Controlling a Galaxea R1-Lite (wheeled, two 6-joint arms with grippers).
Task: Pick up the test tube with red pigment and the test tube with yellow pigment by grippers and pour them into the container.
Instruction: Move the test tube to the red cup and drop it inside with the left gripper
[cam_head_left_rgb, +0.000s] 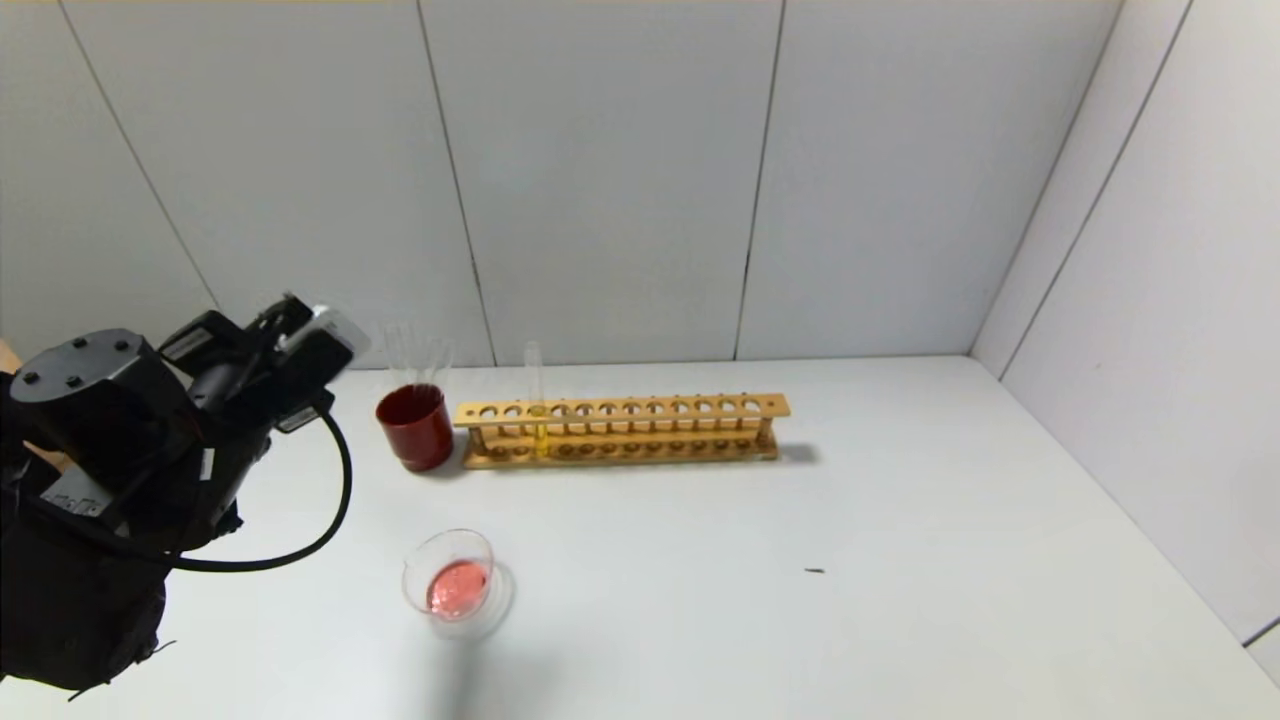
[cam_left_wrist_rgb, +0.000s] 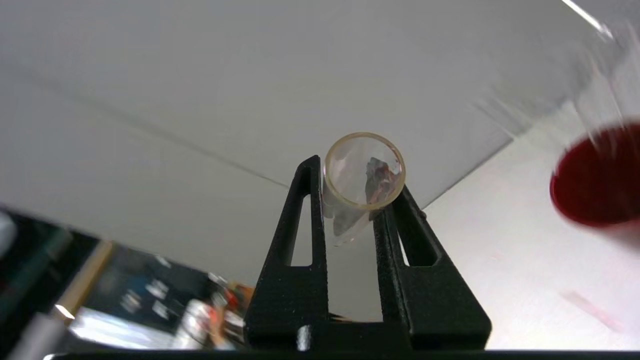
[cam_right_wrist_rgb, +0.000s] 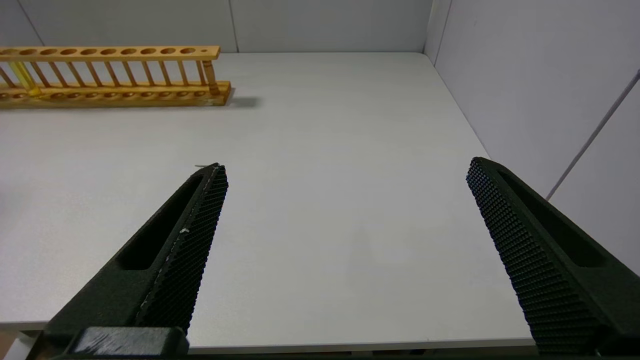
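Note:
My left gripper (cam_left_wrist_rgb: 356, 181) is shut on the test tube with red pigment (cam_left_wrist_rgb: 350, 167), seen mouth-on; only reddish traces show inside it. In the head view this arm is raised at the far left, left of the dark red cup, its fingers hidden behind the wrist. The container (cam_head_left_rgb: 455, 585), a low clear glass dish, stands on the table in front of the cup with pink-red liquid in it. The test tube with yellow pigment (cam_head_left_rgb: 538, 400) stands upright in the wooden rack (cam_head_left_rgb: 620, 430), near the rack's left end. My right gripper (cam_right_wrist_rgb: 346, 166) is open over bare table, holding nothing.
A dark red cup (cam_head_left_rgb: 415, 425) with clear colourless tubes in it stands at the rack's left end; it is also in the left wrist view (cam_left_wrist_rgb: 600, 175). The rack (cam_right_wrist_rgb: 110, 52) runs along the back wall. A wall panel closes the right side.

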